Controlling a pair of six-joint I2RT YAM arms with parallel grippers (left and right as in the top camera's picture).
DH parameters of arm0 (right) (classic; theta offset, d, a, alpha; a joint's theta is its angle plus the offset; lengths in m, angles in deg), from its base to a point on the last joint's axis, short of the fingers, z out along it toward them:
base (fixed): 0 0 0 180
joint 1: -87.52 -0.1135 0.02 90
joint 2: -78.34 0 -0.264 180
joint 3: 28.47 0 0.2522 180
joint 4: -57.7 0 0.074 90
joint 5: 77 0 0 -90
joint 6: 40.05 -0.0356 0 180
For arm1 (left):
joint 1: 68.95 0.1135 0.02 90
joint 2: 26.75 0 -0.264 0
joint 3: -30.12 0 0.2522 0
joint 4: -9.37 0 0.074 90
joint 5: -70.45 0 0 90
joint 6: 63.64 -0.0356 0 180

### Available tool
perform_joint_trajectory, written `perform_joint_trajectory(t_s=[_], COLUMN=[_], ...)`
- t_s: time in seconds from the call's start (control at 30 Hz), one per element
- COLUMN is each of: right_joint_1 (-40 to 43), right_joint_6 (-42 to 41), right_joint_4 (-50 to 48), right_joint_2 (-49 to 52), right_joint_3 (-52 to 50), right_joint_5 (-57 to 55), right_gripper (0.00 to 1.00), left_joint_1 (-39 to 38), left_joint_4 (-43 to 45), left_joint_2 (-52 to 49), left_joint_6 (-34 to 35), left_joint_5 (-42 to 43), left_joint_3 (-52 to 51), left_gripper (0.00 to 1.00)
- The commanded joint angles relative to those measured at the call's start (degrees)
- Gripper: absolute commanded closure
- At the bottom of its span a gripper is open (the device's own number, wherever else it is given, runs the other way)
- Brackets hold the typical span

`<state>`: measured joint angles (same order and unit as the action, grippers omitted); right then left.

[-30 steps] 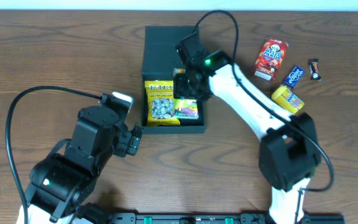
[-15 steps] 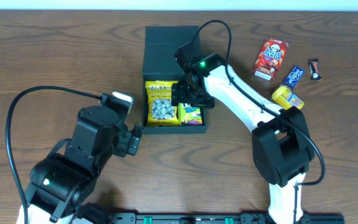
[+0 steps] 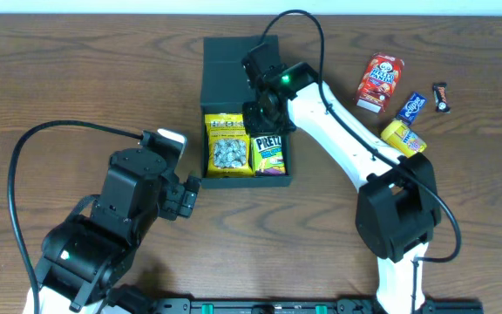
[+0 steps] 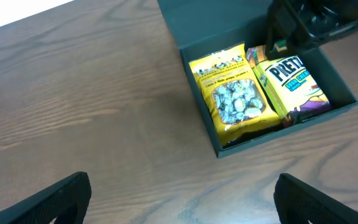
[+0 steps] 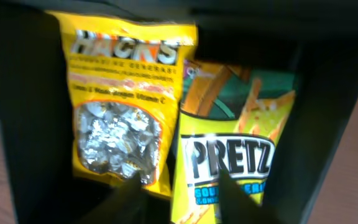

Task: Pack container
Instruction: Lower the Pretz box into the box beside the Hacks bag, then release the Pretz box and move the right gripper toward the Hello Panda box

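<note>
The black container [image 3: 232,63] lies open, its flap lid folded back toward the far side. Inside it, a yellow Hacks candy bag [image 3: 227,146] lies on the left and a yellow Pretz packet [image 3: 269,153] on the right. My right gripper [image 3: 266,119] hovers over the far end of the Pretz packet, open and holding nothing. In the right wrist view its blurred fingers [image 5: 178,182] stand apart above the Pretz packet [image 5: 235,155], with the Hacks bag [image 5: 120,106] beside it. My left gripper [image 3: 187,196] is open and empty, near the container's front left corner.
On the table to the right lie a red snack box [image 3: 380,81], a blue packet [image 3: 412,106], a small dark bar [image 3: 441,96] and a yellow packet [image 3: 403,137]. The left wrist view shows the container [image 4: 291,127] ahead and bare wood between the fingers [image 4: 182,199].
My right gripper has let go of the Pretz packet, which now lies flat in the container beside the Hacks bag, and has drawn back toward the lid. The left arm has not moved.
</note>
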<state>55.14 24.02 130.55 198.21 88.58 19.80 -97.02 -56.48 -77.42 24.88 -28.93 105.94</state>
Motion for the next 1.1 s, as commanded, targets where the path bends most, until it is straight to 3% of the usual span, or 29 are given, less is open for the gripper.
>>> perform_joint_trajectory(t_s=[0.0, 0.13, 0.7, 0.87, 1.07], right_joint_1=[-0.1, -0.1, -0.2, 0.4, 3.1], right_joint_6=[2.9, 3.7, 7.4, 8.6, 11.9], right_joint_4=[-0.2, -1.0, -8.7, -6.8, -0.3], right_joint_2=[-0.7, -0.7, -0.6, -0.8, -2.2], right_joint_3=[0.1, -1.7, -11.6, -8.2, 3.1], right_joint_5=[-0.7, -0.8, -0.6, -0.6, -0.6], right_gripper=[0.9, 0.98, 0.98, 0.99, 0.98], left_joint_1=[0.0, 0.0, 0.0, 0.0, 0.0], left_joint_4=[0.0, 0.0, 0.0, 0.0, 0.0], left_joint_2=[0.1, 0.1, 0.1, 0.1, 0.1], left_joint_6=[0.4, 0.4, 0.4, 0.4, 0.4], left_joint_5=[0.0, 0.0, 0.0, 0.0, 0.0], left_joint_3=[0.4, 0.4, 0.4, 0.4, 0.4], left_gripper=[0.05, 0.05, 0.05, 0.05, 0.05])
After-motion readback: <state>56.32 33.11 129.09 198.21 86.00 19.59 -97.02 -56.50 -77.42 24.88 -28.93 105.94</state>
